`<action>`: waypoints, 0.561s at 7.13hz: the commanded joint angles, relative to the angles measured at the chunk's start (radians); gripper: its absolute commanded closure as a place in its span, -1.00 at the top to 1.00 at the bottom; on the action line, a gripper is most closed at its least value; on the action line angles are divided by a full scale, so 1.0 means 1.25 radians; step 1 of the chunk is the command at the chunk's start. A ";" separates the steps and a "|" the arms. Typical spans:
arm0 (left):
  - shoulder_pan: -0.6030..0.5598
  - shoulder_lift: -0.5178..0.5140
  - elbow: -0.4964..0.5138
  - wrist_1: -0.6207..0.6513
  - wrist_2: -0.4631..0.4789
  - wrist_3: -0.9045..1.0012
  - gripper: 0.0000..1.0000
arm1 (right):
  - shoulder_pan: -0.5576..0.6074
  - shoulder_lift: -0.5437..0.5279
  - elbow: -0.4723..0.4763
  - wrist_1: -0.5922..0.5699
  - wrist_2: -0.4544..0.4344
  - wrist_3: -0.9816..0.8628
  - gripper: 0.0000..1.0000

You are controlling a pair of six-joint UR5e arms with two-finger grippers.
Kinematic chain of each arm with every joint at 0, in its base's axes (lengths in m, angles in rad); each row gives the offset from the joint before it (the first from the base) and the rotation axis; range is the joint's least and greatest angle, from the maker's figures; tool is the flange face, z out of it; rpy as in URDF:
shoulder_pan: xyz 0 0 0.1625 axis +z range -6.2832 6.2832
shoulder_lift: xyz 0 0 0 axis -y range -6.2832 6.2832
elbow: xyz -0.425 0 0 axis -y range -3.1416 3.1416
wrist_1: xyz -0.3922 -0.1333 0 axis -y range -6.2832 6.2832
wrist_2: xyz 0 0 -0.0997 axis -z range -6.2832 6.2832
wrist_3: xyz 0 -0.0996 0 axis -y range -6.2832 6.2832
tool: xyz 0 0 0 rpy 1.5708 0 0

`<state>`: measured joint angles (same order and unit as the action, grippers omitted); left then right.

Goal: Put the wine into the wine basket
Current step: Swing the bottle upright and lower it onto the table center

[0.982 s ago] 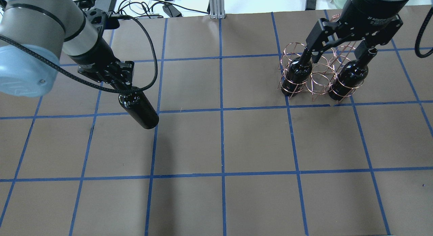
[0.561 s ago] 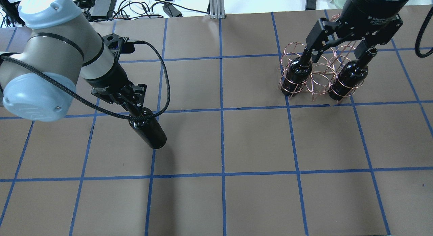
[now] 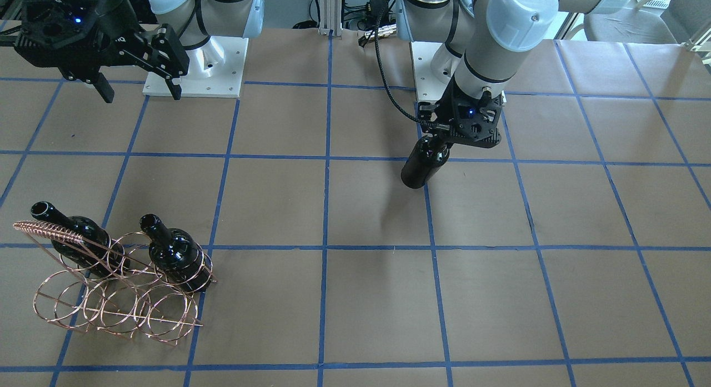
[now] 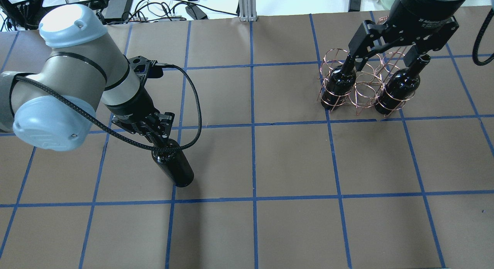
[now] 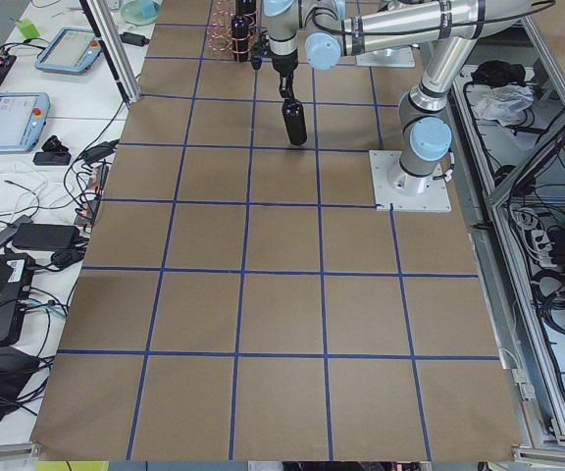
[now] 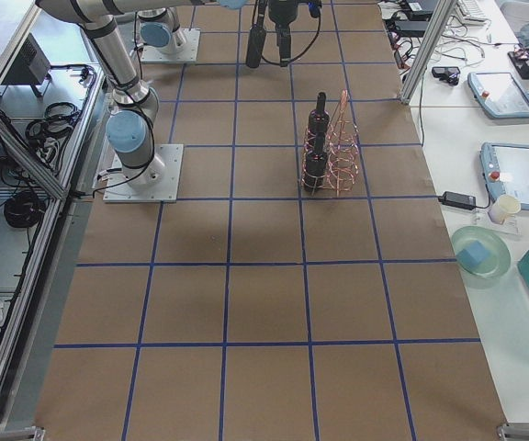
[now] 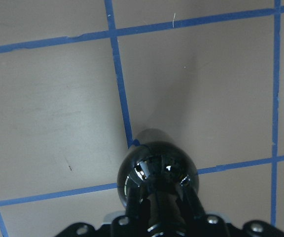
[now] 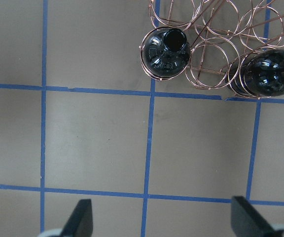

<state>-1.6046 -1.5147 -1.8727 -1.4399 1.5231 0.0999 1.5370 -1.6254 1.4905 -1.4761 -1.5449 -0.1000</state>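
My left gripper (image 4: 157,137) is shut on the neck of a glossy near-black wine bottle (image 4: 174,169) and holds it hanging, tilted, above the table left of centre. It also shows in the front view (image 3: 421,164) and the left wrist view (image 7: 157,168). The copper wire wine basket (image 4: 362,92) stands at the far right, also seen in the front view (image 3: 111,309). Two look-alike bottles (image 4: 339,82) (image 4: 399,87) stand in its outer rings; the ring between them is empty. My right gripper (image 4: 386,58) is open and empty above the basket (image 8: 211,74).
Cables and power bricks (image 4: 193,10) and an aluminium post (image 4: 246,6) line the far table edge. The arms' base plates (image 3: 194,65) sit at the robot's side. Blue tape grids the brown table (image 4: 293,161).
My left arm has carried the bottle toward the near side of the table and a little to the right. The right gripper and the basket have not moved.
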 commanded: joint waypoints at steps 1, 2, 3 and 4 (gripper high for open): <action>-0.007 -0.013 0.000 -0.002 0.004 0.001 -1.00 | 0.001 -0.002 0.004 -0.002 0.001 -0.003 0.99; -0.004 -0.017 0.003 -0.002 0.003 0.001 -1.00 | 0.001 0.000 0.004 -0.002 0.001 -0.003 1.00; 0.001 -0.015 0.007 0.006 -0.002 0.001 -1.00 | 0.001 0.001 0.004 -0.001 0.001 -0.003 1.00; 0.000 -0.015 0.001 0.006 -0.004 0.000 -1.00 | 0.001 0.001 0.005 0.002 0.003 -0.002 1.00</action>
<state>-1.6058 -1.5332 -1.8681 -1.4356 1.5217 0.1008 1.5385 -1.6252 1.4958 -1.4770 -1.5429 -0.1039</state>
